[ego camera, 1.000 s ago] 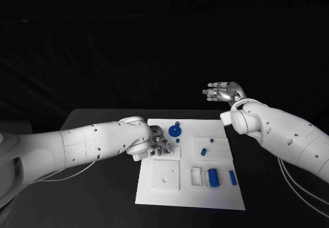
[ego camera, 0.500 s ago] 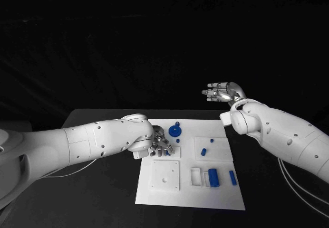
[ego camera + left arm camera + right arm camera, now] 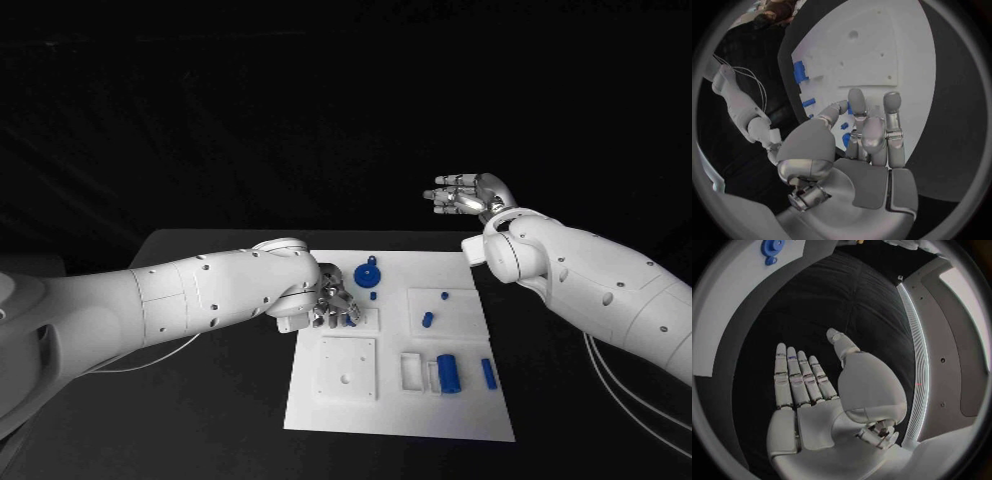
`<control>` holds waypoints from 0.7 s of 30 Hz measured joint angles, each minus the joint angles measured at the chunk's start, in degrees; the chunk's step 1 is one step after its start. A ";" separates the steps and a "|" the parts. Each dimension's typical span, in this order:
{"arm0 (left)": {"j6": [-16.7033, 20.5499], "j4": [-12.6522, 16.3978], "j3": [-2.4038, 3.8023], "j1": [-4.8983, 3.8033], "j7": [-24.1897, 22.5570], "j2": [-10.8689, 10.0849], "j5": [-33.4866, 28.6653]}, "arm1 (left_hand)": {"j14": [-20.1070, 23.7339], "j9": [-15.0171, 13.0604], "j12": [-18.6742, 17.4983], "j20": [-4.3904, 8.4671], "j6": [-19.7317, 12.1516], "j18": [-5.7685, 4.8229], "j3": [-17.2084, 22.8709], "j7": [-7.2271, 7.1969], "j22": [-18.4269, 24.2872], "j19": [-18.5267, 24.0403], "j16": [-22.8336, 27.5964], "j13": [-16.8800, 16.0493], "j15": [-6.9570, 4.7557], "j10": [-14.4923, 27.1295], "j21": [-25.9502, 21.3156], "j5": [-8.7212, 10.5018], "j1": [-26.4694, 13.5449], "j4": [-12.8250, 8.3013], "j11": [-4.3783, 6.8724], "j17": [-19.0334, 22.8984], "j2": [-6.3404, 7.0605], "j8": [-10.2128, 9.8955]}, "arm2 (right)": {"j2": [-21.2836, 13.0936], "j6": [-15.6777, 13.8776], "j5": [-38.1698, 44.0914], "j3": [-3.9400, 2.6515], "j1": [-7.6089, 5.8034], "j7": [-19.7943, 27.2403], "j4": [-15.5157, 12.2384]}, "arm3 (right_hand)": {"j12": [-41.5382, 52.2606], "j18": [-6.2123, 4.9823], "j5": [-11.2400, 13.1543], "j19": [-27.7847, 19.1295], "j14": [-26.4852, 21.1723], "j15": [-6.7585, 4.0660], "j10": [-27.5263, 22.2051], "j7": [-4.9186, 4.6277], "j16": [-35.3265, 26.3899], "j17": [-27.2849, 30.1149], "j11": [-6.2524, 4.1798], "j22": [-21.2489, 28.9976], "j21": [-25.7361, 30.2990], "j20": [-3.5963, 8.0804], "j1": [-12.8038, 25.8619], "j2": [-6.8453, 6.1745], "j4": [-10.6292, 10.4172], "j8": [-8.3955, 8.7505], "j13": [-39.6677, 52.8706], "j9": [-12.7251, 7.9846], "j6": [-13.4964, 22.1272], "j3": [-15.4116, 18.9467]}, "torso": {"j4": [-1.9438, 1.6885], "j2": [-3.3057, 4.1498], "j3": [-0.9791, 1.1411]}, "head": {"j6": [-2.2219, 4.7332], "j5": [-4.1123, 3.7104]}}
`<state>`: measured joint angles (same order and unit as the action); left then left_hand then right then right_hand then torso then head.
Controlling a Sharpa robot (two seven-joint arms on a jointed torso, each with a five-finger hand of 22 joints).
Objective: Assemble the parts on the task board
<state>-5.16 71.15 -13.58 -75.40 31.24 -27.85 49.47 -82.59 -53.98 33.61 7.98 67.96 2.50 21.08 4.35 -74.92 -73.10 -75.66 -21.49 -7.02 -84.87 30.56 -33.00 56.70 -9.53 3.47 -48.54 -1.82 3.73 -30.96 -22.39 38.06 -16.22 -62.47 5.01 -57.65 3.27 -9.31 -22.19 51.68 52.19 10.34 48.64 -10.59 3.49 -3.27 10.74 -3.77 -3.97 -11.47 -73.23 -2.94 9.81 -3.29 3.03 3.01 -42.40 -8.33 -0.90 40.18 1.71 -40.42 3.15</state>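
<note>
My left hand (image 3: 329, 305) hangs over the left edge of the white board (image 3: 361, 405), fingers (image 3: 857, 102) curled down toward a small blue part (image 3: 846, 139) beneath them; whether they grip it I cannot tell. My right hand (image 3: 464, 193) floats open, just beyond the far edge of the board.

You see a flat white plastic task board (image 3: 462, 410) on a black table (image 3: 202, 420), small blue plastic parts (image 3: 449, 373), and two shiny silver metal hands (image 3: 335, 306) (image 3: 464, 192)
</note>
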 measured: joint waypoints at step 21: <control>2.22 0.75 -0.07 0.05 0.02 -0.74 0.96 | 0.08 -0.12 0.22 0.00 0.01 0.00 -0.08 0.01 0.01 0.00 0.00 0.06 0.11 0.00 0.26 -0.11 0.00 -0.08 0.00 0.01 0.00 -0.25 | -0.08 0.13 0.04 0.02 0.08 -0.04 0.03 | 0.00 0.00 0.00 0.00 0.00 0.00 0.00 0.00 0.00 -0.01 0.00 0.00 0.00 0.00 0.00 0.00 0.00 0.00 0.00 0.00 0.00 0.00 | -0.07 -0.02 -0.03 | -0.14 -0.12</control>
<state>-2.94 71.90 -13.65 -75.35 31.25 -28.60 50.43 -82.51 -54.11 33.82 7.98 67.97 2.50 21.00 4.35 -74.91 -73.10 -75.66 -21.43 -6.91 -84.87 30.82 -33.11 56.70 -9.61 3.47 -48.53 -1.82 3.48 -31.05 -22.26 38.10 -16.20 -62.39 4.97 -57.62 3.28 -9.31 -22.19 51.68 52.19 10.34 48.64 -10.59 3.49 -3.27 10.74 -3.77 -3.97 -11.48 -73.23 -2.94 9.81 -3.29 3.04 3.00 -42.40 -8.33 -0.97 40.16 1.69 -40.56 3.03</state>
